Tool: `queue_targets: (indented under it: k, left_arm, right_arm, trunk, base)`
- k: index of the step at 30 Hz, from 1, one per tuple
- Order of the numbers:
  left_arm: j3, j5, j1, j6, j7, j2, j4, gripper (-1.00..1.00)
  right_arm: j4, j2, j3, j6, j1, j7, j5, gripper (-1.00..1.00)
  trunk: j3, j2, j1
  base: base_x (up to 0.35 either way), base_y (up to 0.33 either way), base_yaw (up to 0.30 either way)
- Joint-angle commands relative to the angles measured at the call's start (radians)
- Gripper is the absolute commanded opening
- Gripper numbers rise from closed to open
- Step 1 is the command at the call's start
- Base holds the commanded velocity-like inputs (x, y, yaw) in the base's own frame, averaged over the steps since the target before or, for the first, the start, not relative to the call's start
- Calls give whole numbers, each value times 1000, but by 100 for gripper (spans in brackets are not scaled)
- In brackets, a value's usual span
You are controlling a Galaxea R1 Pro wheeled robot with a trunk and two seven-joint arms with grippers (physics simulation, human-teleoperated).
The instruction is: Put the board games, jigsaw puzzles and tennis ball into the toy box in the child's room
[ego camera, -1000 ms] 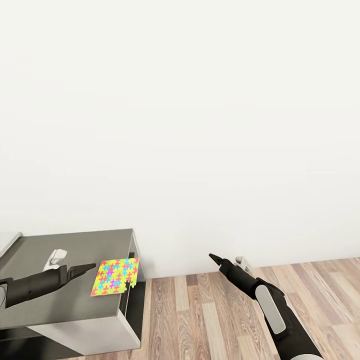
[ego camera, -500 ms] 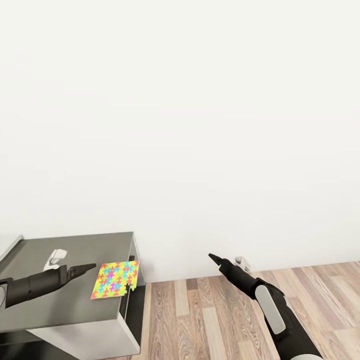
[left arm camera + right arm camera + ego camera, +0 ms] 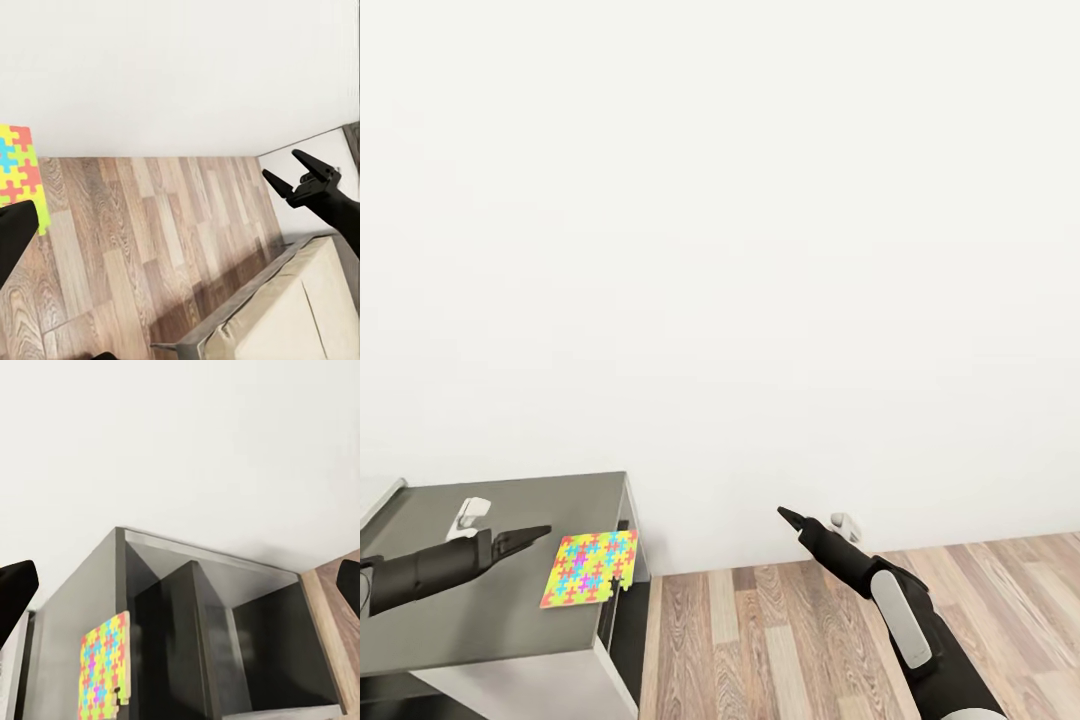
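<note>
One jigsaw puzzle (image 3: 589,569), a flat square of neon interlocking pieces, lies on the dark grey top of the table (image 3: 480,610), right at its right-hand edge. It is also in the left wrist view, jigsaw puzzle (image 3: 19,176), and the right wrist view, jigsaw puzzle (image 3: 103,667). My left gripper (image 3: 540,533) hovers over the table just left of the puzzle, open and empty. Over the floor to the right, my right gripper (image 3: 785,515) is open and empty, its fingers apart in the left wrist view, right gripper (image 3: 294,171). The toy box, board games and tennis ball are out of view.
A plain white wall (image 3: 760,250) stands close behind the table. Wood-plank floor (image 3: 780,630) stretches to the right of it. The table has open dark compartments (image 3: 262,652) under its top. A corner of the bed (image 3: 300,307), cream mattress on a grey frame, lies behind.
The whole picture has shifted a little: table, puzzle and floor sit lower in the head view. Both arms hold the same pose, and the puzzle lies where it was on the table.
</note>
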Motion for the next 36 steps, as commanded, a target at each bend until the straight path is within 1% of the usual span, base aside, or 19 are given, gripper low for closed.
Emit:
queue_targets:
  k: [1, 14, 29, 36]
  left_arm:
    - [1, -3, -1, 3, -7, 0, 0, 100]
    - [5, -2, -1, 3, -12, 1, 0, 100]
    - [6, -1, -1, 3, -13, 1, 0, 100]
    - [6, -1, -1, 3, -13, 1, 0, 100]
  right_arm:
    - [0, 1, -2, 7, -1, 1, -5, 100]
    - [3, 0, -2, 7, -1, 1, -5, 100]
    - [3, 2, -1, 6, -1, 1, -3, 100]
    - [4, 3, 0, 6, -1, 1, 1, 100]
  trunk:
    - [0, -2, 1]
    - [21, -2, 1]
    - [46, -2, 1]
    - [58, -2, 1]
  base:
    - [71, 0, 0]
    - [108, 21, 0]
    - [14, 4, 0]
    - [0, 159, 2]
